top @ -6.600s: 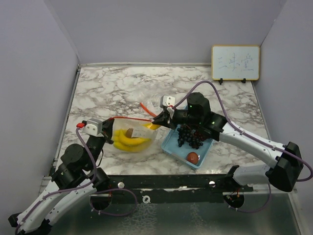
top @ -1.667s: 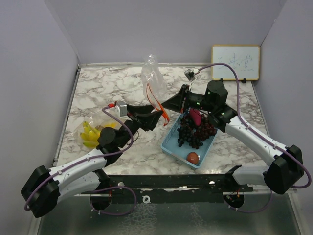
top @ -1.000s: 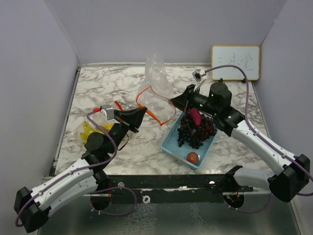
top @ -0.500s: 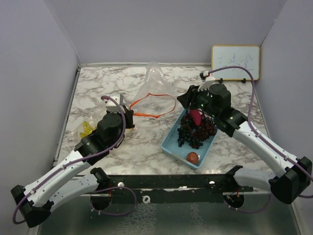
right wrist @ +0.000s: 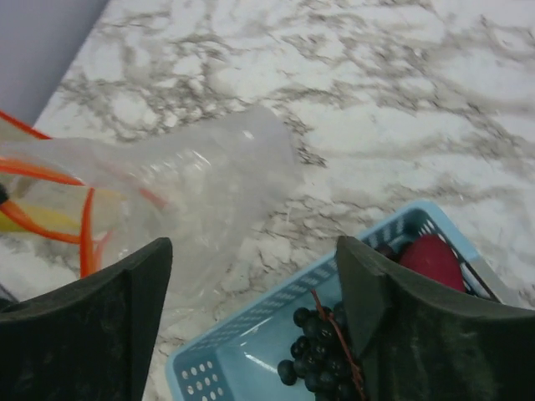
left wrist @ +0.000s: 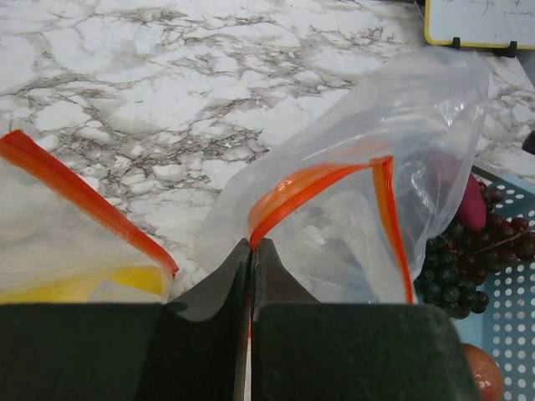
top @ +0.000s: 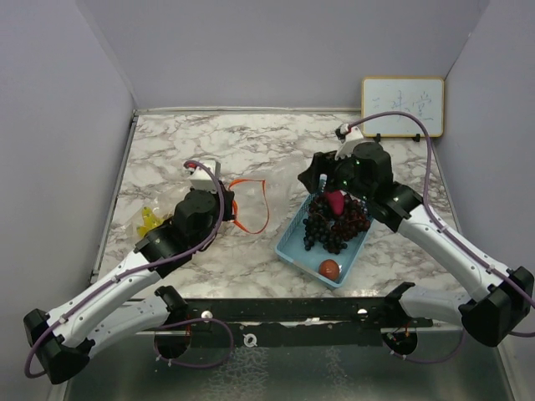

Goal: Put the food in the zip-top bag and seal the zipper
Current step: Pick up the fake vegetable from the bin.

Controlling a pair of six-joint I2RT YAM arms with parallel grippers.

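The clear zip-top bag with an orange zipper hangs from my left gripper above the marble table, just left of the light blue plastic basket. My left gripper has its jaws pressed together, pinching the bag's rim at the zipper. The cluster of dark purple grapes, the magenta oblong piece and the small red round fruit sit in the basket. The bunch of yellow bananas lies near the table's left edge. My right gripper hangs over the basket's far corner with its jaws spread, holding nothing.

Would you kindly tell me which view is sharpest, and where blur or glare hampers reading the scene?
Top external: evenly lit, sharp, soft shadows only. Left wrist: marble crisp, left fingers dark and soft, mild sheen on the bag. Right wrist: softest view; right fingers blurred, grapes slightly soft.
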